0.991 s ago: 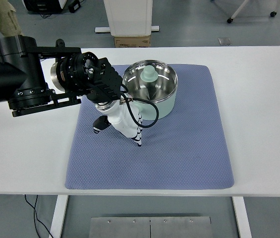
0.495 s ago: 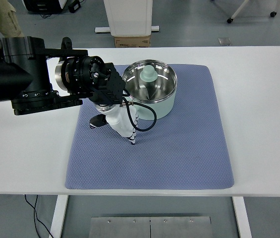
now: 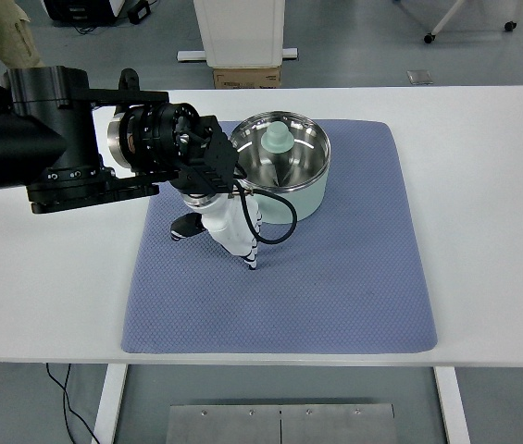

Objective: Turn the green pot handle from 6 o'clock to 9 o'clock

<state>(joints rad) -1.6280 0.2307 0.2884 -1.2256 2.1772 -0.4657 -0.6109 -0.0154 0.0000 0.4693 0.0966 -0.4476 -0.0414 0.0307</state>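
White table [image 3: 492, 213], blue mat [image 3: 354, 296] on it. Green pot [image 3: 284, 166] sits at mat's far centre, a green knob inside the steel bowl. Left hand [image 3: 219, 222] just beside pot's near-left wall, fingers [image 3: 247, 245] extended, pointing down toward the near side, gripping nothing. Pot handle hidden; can't tell contact.

Left arm [image 3: 48, 139] enters from the left edge, bulky black housing, reaching right. Black wrist section with a silver ring, then the white left hand [image 3: 224, 227] angled down and to the right. Fingers [image 3: 247, 245] extended and held close together, tips pointing down-right, thumb out to the left. A black cable loops beside the hand. Nothing grasped.
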